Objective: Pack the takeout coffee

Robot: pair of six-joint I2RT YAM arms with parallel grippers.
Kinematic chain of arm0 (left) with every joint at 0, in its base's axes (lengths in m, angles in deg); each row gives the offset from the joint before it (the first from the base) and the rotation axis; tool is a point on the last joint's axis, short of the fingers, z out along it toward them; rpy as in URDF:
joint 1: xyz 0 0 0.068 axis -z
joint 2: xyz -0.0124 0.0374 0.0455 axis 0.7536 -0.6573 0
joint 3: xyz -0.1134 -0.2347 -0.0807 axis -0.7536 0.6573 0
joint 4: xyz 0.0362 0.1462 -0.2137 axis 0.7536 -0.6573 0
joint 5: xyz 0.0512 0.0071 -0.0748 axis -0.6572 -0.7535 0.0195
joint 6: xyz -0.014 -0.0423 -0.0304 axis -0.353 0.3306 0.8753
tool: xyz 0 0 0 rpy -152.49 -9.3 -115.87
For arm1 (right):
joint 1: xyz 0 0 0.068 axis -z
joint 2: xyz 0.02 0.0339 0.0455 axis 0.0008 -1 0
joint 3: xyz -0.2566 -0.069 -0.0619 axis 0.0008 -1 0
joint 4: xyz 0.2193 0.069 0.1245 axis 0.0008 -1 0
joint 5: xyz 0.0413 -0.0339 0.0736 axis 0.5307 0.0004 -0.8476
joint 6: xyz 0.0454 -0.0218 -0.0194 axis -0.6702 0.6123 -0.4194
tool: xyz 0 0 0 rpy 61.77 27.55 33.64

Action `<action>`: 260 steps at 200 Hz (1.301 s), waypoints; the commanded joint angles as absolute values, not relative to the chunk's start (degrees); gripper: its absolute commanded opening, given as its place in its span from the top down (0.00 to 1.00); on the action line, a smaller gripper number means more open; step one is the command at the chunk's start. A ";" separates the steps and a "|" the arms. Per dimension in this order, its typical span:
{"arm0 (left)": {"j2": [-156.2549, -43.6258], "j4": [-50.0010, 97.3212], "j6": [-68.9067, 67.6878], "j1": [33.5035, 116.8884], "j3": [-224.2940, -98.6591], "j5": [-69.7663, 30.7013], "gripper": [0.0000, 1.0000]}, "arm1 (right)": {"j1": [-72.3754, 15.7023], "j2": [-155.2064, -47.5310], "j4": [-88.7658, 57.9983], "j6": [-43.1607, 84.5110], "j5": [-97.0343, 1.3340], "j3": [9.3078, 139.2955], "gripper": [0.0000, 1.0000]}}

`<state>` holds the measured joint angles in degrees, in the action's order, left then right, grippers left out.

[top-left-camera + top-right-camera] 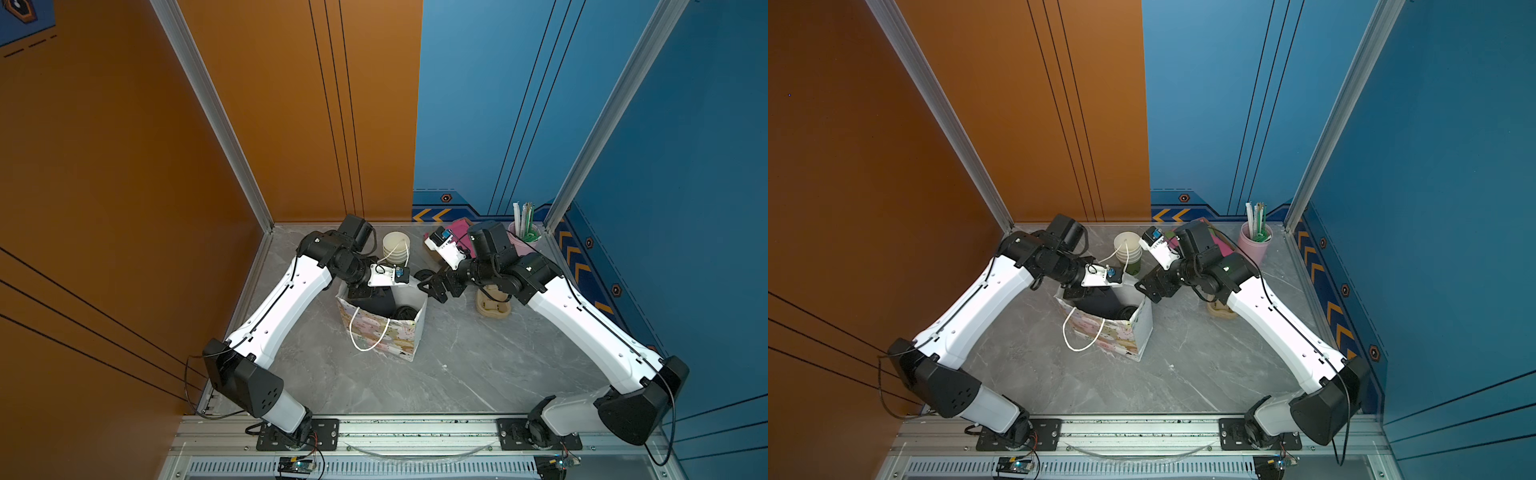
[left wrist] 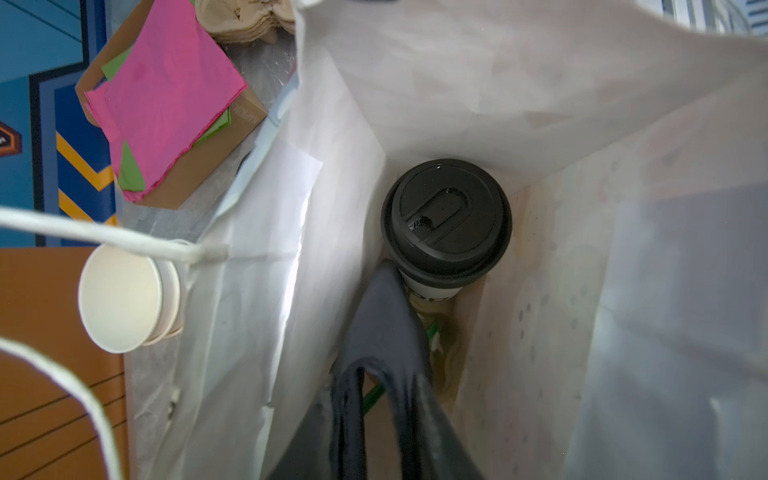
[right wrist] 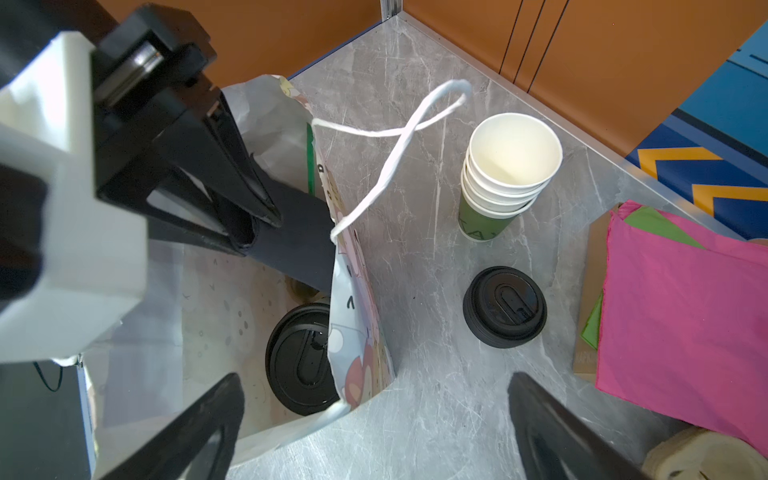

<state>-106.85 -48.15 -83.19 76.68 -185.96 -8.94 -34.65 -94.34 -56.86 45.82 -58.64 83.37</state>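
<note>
The takeout coffee [image 2: 446,218], a white cup with a black sip lid, stands upright in a corner of the patterned paper bag [image 1: 382,332]. The lid also shows in the right wrist view as the takeout coffee [image 3: 299,357] and in both top views [image 1: 405,311] [image 1: 1127,311]. My left gripper [image 3: 253,232] reaches down into the bag, its jaws nearly together on a dark sheet [image 2: 382,316] that hangs beside the cup. My right gripper [image 3: 376,376] hovers wide open and empty just outside the bag's rim [image 1: 430,291].
A stack of lidless cups [image 3: 507,174] with a green one lowest and loose black lids [image 3: 505,307] stand behind the bag. Pink and green napkins [image 3: 681,299], a pink cup of straws [image 1: 525,237] and beige cup carriers [image 1: 492,309] fill the back right. A green straw [image 2: 374,397] lies in the bag.
</note>
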 commanded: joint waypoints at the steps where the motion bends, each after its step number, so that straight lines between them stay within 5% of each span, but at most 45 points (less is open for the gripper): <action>1: -106.88 -49.91 -83.08 76.56 -187.41 -7.30 0.57 | -34.15 -92.76 -56.14 45.36 -58.28 82.78 0.00; 15: -106.38 -49.86 -82.63 76.42 -188.44 -6.43 0.46 | -34.16 -92.58 -56.14 45.49 -58.19 82.88 0.00; 21: -106.03 -49.86 -82.40 76.26 -189.04 -5.58 0.29 | -34.19 -92.49 -56.14 45.45 -58.19 82.92 0.00; 31: -105.15 -49.66 -82.10 76.09 -190.05 -3.91 0.19 | -34.12 -92.32 -56.14 45.58 -57.97 82.90 0.00; 36: -104.64 -49.22 -81.49 75.96 -190.54 -3.12 0.00 | -34.06 -92.23 -56.13 45.58 -57.93 82.99 0.00; 137: -80.62 1.93 -35.29 64.89 -169.20 -13.33 0.02 | -30.72 -83.45 -45.26 40.17 -49.59 76.32 0.00; 213: -71.66 22.64 -13.10 45.87 -139.30 -25.37 0.02 | -13.99 -73.67 -33.35 28.45 -35.38 59.08 0.00; 260: -73.62 34.27 -5.96 41.88 -126.97 -33.36 0.02 | -5.53 -74.78 -29.70 28.22 -32.22 49.92 0.00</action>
